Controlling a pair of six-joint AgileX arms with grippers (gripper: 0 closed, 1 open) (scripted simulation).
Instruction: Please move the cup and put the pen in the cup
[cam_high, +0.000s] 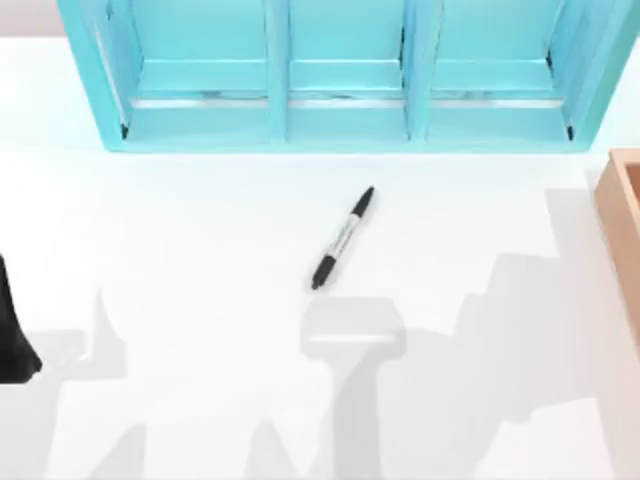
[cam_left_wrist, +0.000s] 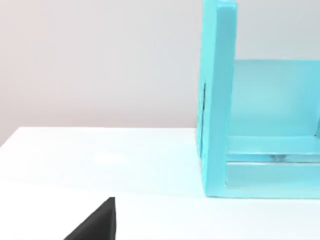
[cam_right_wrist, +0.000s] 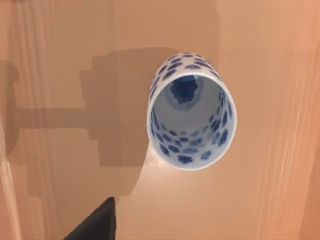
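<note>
1. Where the top view's near edge runs, the white surface carries grey shadows of the arms, nothing else.
2. L arm: dark shape at the far left edge of the top view, low over the surface. A black part sits at the edge of the left wrist view; jaws' state: cannot tell.
3. Pen: black marker w/ grey-white label band, lying flat near mid-surface, slanted, one end toward the near-left, the other toward the far-right. Free of both arms, nothing touching it.
4. Wooden tray: tan, at the right edge of the top view, partly cut off by it, well apart from the pen.
5. Cup: white w/ blue floral dots, standing upright on the tan wooden floor seen in the right wrist view, mouth toward the camera, blue patch at its inside bottom. R arm's shadow falls on the wood beside the cup.
6. R jaws: a black part at the frame edge in the right wrist view; open or closed: cannot tell. Not touching the cup.
7. Far side: turquoise shelf unit, three open compartments across, at the back of the surface. Its end panel shows in the left wrist view, plain pale wall behind.
</note>
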